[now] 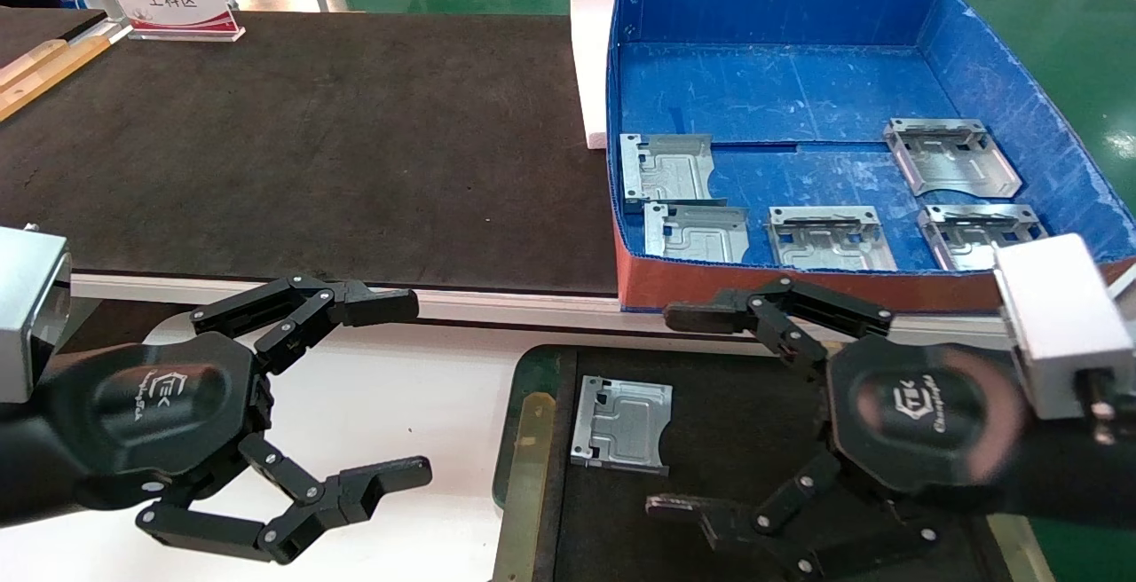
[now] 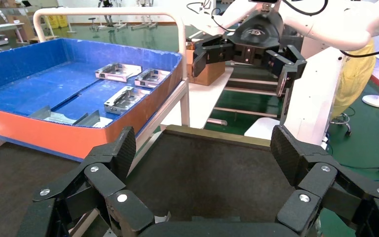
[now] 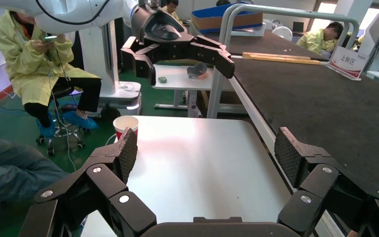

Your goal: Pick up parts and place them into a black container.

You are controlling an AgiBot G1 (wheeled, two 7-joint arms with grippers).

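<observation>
One silver-grey part (image 1: 621,425) lies flat on the black felt floor of the black container (image 1: 525,384), near its brass-strip side. Several more parts (image 1: 830,238) lie in the blue box (image 1: 781,76) behind it; some also show in the left wrist view (image 2: 123,98). My right gripper (image 1: 674,411) is open and empty above the container, to the right of the placed part. My left gripper (image 1: 404,389) is open and empty over the white table, left of the container. In the left wrist view my left gripper (image 2: 205,150) faces the container's floor (image 2: 202,173). In the right wrist view my right gripper (image 3: 205,153) is open.
The blue box with a red front stands on the right end of a long black mat (image 1: 311,147). A white foam block (image 1: 590,58) stands at the box's left side. A sign (image 1: 173,3) stands at the back left. A paper cup (image 3: 126,126) stands on the white table (image 1: 399,405).
</observation>
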